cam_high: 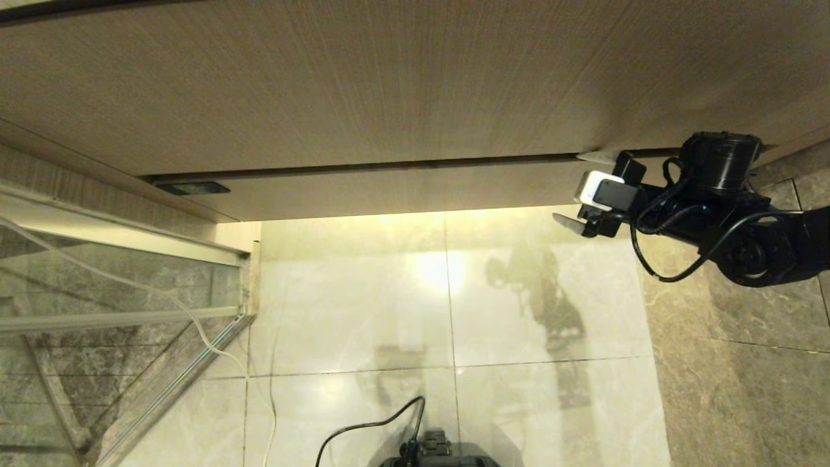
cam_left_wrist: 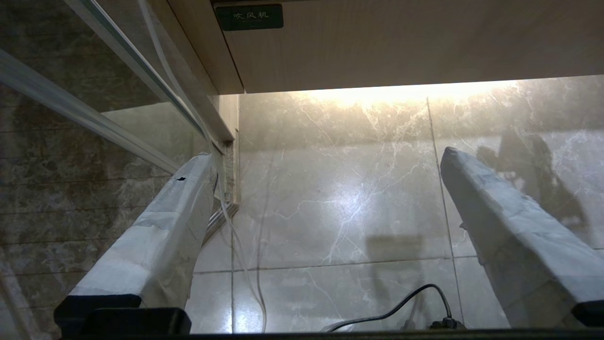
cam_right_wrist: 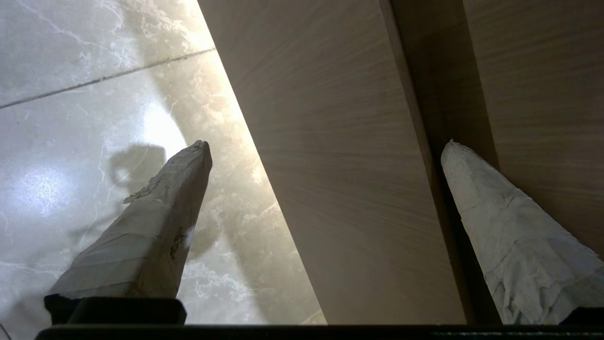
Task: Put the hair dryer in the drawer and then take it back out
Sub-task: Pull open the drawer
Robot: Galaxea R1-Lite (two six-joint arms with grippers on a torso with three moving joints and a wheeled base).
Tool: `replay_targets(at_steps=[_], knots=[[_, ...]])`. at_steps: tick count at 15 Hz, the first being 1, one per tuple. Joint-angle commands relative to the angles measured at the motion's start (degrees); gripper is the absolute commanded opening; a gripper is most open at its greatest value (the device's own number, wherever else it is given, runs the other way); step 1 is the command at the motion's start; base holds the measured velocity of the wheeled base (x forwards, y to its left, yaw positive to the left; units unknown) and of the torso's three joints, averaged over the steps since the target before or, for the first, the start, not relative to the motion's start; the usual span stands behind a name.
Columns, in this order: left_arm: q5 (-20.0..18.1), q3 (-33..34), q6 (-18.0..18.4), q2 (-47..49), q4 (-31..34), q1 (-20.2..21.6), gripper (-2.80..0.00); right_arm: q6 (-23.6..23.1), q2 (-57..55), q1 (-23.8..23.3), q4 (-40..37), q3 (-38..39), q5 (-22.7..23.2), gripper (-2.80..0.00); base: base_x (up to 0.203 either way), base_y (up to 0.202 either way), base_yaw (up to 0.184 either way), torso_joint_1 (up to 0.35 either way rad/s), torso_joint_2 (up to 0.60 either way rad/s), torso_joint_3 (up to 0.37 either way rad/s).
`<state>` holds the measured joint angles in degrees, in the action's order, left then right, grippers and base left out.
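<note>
The drawer (cam_high: 389, 188) is the low beige wood-grain band under the taller panel (cam_high: 389, 84), and its front sits flush and closed. My right gripper (cam_high: 574, 189) is open at the drawer's right end. One taped finger (cam_high: 593, 156) lies at the dark gap along the front's top edge, the other (cam_high: 568, 223) below its bottom edge. In the right wrist view the drawer front (cam_right_wrist: 349, 165) passes between the fingers of the right gripper (cam_right_wrist: 326, 144). My left gripper (cam_left_wrist: 326, 153) hangs open over the floor, holding nothing. The hair dryer is out of view.
A small dark label (cam_left_wrist: 249, 16) sits at the drawer's left end. A glass partition (cam_high: 97, 311) with a metal frame stands on the left, and a white cord (cam_high: 194, 324) runs along it. A black cable (cam_high: 369, 425) lies on the glossy marble floor (cam_high: 519, 324).
</note>
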<state>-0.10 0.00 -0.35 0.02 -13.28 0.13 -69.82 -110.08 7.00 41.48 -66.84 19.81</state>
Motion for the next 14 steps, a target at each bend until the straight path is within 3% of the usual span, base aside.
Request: replay_targets(at_steps=[1, 14], knots=[[0.0, 2.3, 0.0, 0.0, -0.1, 0.0, 0.00, -0.4, -0.7, 0.0, 0.3, -0.2, 0.1, 0.00, 0.000, 0.000, 0.000, 0.000, 0.00, 0.000], [0.0, 2.3, 0.0, 0.0, -0.1, 0.0, 0.00, -0.1, -0.1, -1.0, 1.5, -0.2, -0.3, 0.00, 0.000, 0.000, 0.000, 0.000, 0.00, 0.000]])
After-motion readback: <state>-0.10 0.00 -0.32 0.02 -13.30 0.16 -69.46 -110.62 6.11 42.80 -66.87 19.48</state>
